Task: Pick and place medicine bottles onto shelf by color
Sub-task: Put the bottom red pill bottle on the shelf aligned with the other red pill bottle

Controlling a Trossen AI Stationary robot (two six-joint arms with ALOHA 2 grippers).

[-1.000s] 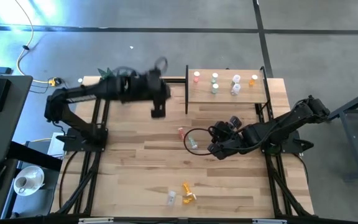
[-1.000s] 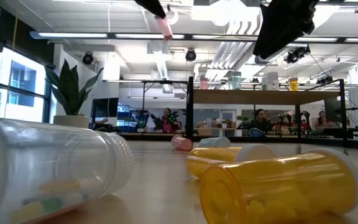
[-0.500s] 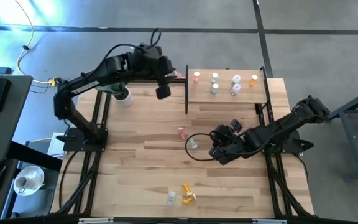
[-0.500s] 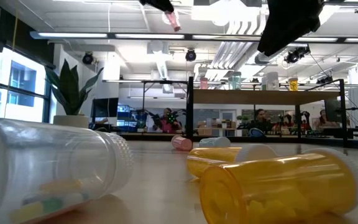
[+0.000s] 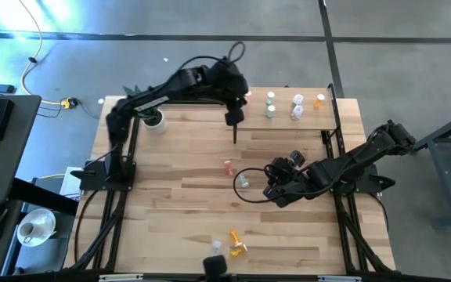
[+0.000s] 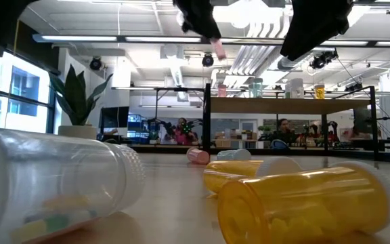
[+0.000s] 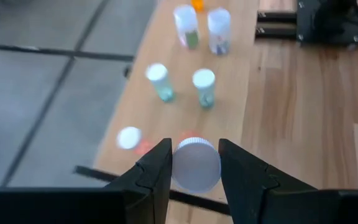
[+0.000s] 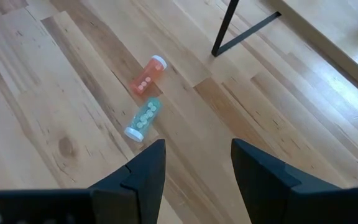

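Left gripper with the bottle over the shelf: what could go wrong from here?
The left gripper holds a white-capped bottle above the shelf, right by the standing red bottle; lowering off-line could topple it. The two green bottles stand near too, so a wide release may bump them. The right gripper hangs open over the table, near two lying bottles.

Pale wood planks on the table (image 5: 171, 172), a lighter wood board on the black-framed shelf (image 5: 319, 121). At the right wrist frame's centre, a red bottle (image 8: 148, 76) beside a green one (image 8: 143, 118), both white-capped. Orange bottle (image 6: 307, 207) fills the low view's lower right.
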